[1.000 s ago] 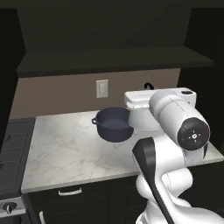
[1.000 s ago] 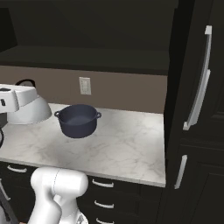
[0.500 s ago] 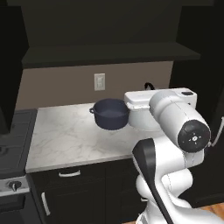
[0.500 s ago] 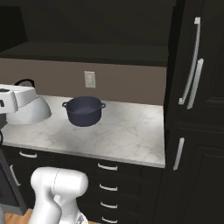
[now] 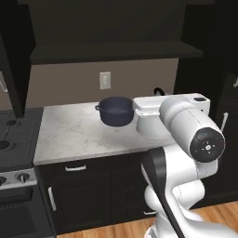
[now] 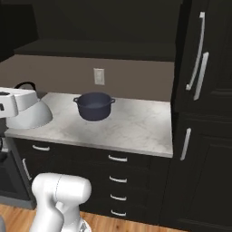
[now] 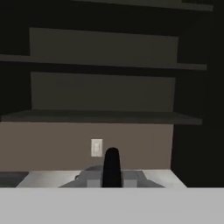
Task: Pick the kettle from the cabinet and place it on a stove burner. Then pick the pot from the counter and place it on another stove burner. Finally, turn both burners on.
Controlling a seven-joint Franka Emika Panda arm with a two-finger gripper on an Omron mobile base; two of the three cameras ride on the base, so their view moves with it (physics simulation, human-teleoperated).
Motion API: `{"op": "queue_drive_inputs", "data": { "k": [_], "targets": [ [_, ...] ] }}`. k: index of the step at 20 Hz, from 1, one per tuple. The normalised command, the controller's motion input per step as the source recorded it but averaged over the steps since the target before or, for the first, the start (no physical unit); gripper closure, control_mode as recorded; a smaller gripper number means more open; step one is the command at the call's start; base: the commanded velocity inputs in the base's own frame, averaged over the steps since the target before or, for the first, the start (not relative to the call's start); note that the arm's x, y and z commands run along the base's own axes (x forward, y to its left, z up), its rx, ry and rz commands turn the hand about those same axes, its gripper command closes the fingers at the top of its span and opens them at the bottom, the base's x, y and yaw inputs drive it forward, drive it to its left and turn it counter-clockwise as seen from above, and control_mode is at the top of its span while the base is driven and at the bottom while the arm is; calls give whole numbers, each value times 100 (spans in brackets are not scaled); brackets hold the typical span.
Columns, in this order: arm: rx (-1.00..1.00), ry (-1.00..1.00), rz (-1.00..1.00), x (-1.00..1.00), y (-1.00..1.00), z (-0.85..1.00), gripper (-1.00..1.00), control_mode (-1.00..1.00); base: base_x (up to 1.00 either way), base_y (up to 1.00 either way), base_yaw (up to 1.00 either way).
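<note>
The whole view has slid over and pulled back. That is the base rolling, not the things. A strip of wooden floor (image 6: pixel 18 216) now shows along the bottom, and more of the black gas cooktop (image 5: pixel 16 139) has come in at the side. The dark blue-grey pot (image 5: pixel 116 111) has kept its spot on the marbled counter (image 5: pixel 69 135). The arm has not changed its pose while the base moves.

The gripper (image 5: pixel 148 106) points level at the back wall, its jaws not drawn fully together. The kettle (image 6: pixel 28 117) rides with it, the pale dome hanging just under the hand and the black arched handle (image 5: pixel 159 90) poking up just above it. I can't see the fingers themselves, but from how the kettle hangs there clear of the counter I judge the jaws are clamped on that handle.

So I read this as the carrying leg of the first step. The kettle is out of the cabinet (image 6: pixel 213 68), which stands straight ahead of the gripper, above the counter, and it is not yet on a burner.

From the gripper, the cooktop lies well off to the left and lower, so there is a good sideways stretch left to cover. The pot sits straight ahead and a shade left, near the wall under the wall outlet (image 7: pixel 96 147) — near, but apart from the kettle. Its turn comes later, once the kettle is set down.
</note>
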Motion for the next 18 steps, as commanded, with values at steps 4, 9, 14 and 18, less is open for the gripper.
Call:
{"op": "queue_drive_inputs", "data": {
  "k": [4,9,14,18],
  "targets": [
    [0,0,0,0,0,0,100,100,-34,55,0],
    [0,0,0,0,0,0,100,100,-33,61,0],
    [0,0,0,0,0,0,100,100,-41,54,0],
    [0,0,0,0,0,0,100,100,-47,45,-5]
  ]
}}
